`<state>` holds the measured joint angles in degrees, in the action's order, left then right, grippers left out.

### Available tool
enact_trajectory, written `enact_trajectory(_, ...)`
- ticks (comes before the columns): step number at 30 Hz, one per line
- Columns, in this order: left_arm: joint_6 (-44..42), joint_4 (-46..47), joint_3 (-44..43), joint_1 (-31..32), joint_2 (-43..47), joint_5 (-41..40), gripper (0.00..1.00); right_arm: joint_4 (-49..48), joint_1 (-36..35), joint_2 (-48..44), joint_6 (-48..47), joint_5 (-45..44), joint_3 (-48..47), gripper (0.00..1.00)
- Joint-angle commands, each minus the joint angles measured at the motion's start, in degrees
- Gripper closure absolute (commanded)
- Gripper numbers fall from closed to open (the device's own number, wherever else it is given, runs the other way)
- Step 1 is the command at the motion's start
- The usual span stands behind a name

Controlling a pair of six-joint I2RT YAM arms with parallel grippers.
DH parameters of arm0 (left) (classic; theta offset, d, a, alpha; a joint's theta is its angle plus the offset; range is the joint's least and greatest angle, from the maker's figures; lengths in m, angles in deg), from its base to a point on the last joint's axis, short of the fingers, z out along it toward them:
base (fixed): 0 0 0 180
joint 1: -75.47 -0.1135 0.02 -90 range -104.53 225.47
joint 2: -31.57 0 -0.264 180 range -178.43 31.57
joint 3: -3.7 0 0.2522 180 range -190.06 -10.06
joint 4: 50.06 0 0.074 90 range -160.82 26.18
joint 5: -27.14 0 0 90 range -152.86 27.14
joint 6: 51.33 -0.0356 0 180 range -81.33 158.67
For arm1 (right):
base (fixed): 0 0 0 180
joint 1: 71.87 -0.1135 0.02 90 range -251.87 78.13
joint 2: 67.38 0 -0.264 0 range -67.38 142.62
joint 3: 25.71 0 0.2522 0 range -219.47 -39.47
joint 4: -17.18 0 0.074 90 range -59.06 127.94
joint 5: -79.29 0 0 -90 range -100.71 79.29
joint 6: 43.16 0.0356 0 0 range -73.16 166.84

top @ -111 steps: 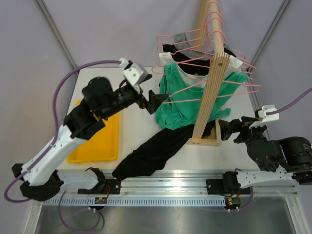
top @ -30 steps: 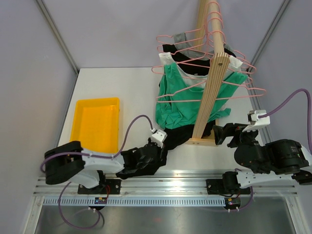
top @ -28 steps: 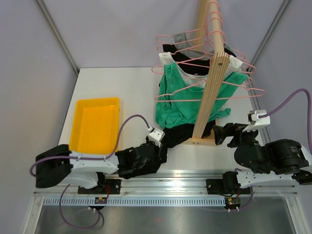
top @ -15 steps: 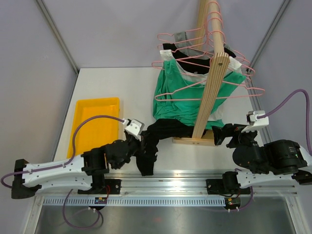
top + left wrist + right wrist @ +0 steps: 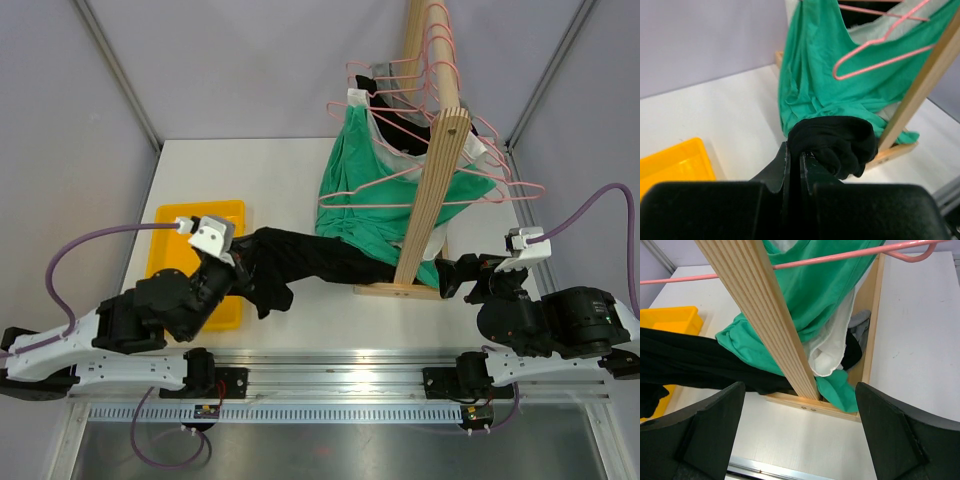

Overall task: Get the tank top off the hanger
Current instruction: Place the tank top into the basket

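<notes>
The black tank top (image 5: 310, 262) stretches in a long band from the foot of the wooden rack (image 5: 432, 190) leftward to my left gripper (image 5: 243, 272), which is shut on its bunched end (image 5: 835, 142) beside the yellow bin. Its far end goes under the green garment (image 5: 360, 200); whether it hangs on a pink hanger (image 5: 430, 180) is hidden. In the left wrist view the left gripper (image 5: 796, 160) has black cloth pinched between its closed jaws. My right gripper (image 5: 462, 277) stands open at the rack's base, holding nothing; its wrist view shows the right gripper (image 5: 800, 390) facing the rack post.
A yellow bin (image 5: 180, 225) sits at the left, partly under my left wrist. Green (image 5: 815, 295) and white (image 5: 832, 352) garments hang on pink hangers (image 5: 830, 259) over the rack's wooden base frame (image 5: 815, 404). Grey walls enclose the table.
My left arm has swung from beside the rack down and left to the bin, drawing the black tank top out taut. The hangers have shifted along the rack. The right arm is still.
</notes>
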<state>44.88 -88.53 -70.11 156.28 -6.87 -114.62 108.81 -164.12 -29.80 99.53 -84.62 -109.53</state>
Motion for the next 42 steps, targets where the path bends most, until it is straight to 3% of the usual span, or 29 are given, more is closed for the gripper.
enact_trajectory(1, -8.84, 4.14, -7.69, 0.13, 1.61, -7.46, 1.00, 1.94, -0.39, 0.30, 0.58, -2.03, -1.04, 0.01)
enact_trajectory(11, -23.52, 12.30, -21.41, 0.13, -3.22, -10.36, 1.00, 1.59, -0.39, -0.67, 0.75, -2.38, -0.16, 0.01)
enact_trajectory(21, -49.41, 30.58, -32.32, 0.13, -9.99, -14.23, 1.00, 1.24, -0.39, -1.55, 0.75, -2.47, 0.63, 0.00)
enact_trajectory(23, -54.44, 37.52, -32.15, 0.13, -11.04, -15.72, 1.00, 0.71, -0.39, -1.72, 0.49, -2.38, 0.98, 0.01)
enact_trajectory(26, -71.89, 54.72, -26.19, 0.04, -10.70, -18.80, 1.00, -1.39, -0.39, -1.90, -1.35, -2.29, 1.51, 0.01)
enact_trajectory(29, -79.32, 67.76, -19.52, -0.31, -8.51, -19.25, 1.00, -4.91, -0.39, -2.16, -4.60, -2.20, 2.12, 0.00)
enact_trajectory(33, -76.36, 66.99, -16.50, -1.89, -5.69, -19.60, 1.00, -10.44, -0.39, -2.25, -11.10, -1.42, 2.91, 0.01)
enact_trajectory(39, -72.23, 62.85, -14.49, -4.86, -4.90, -18.63, 1.00, -13.09, -0.39, -1.46, -12.61, -0.45, 3.53, 0.01)
enact_trajectory(41, -66.47, 57.43, -14.04, -6.98, -3.67, -18.11, 1.00, -13.53, -0.39, -1.28, -12.70, -0.27, 3.79, 0.01)
enact_trajectory(42, -62.86, 50.01, -13.87, -10.03, -3.23, -16.71, 1.00, -13.70, -0.39, -1.28, -12.70, -0.18, 4.05, 0.00)
